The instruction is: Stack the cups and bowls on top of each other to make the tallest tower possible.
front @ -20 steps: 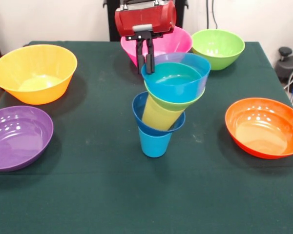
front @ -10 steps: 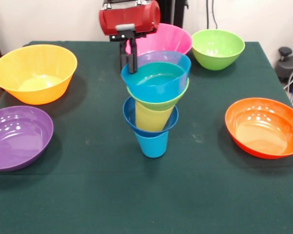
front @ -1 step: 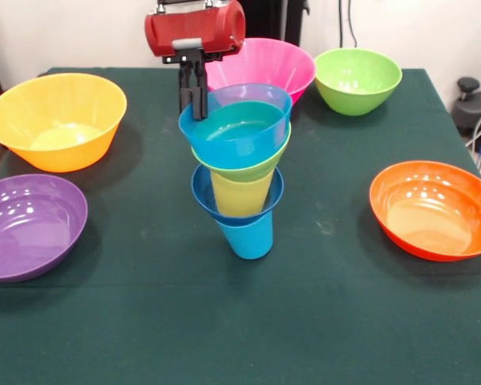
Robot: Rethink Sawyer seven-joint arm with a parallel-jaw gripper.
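Currently: gripper (front @ -1 step: 192, 100) pinching rim of light blue bowl (front @ -1 step: 234, 133), top of tower (front @ -1 step: 236, 180). Below gripper: small green bowl (front @ -1 step: 242, 168), yellow cup (front @ -1 step: 240, 194), dark blue bowl (front @ -1 step: 204, 200), blue cup (front @ -1 step: 247, 237). Column leans toward gripper; you should steady upright, release slowly.

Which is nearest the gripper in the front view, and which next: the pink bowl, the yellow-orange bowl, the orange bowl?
From the gripper outward:
1. Pink bowl, just beside it at the table's far edge.
2. Yellow-orange bowl, off to the picture's left.
3. Orange bowl, far over on the picture's right and nearer the camera.
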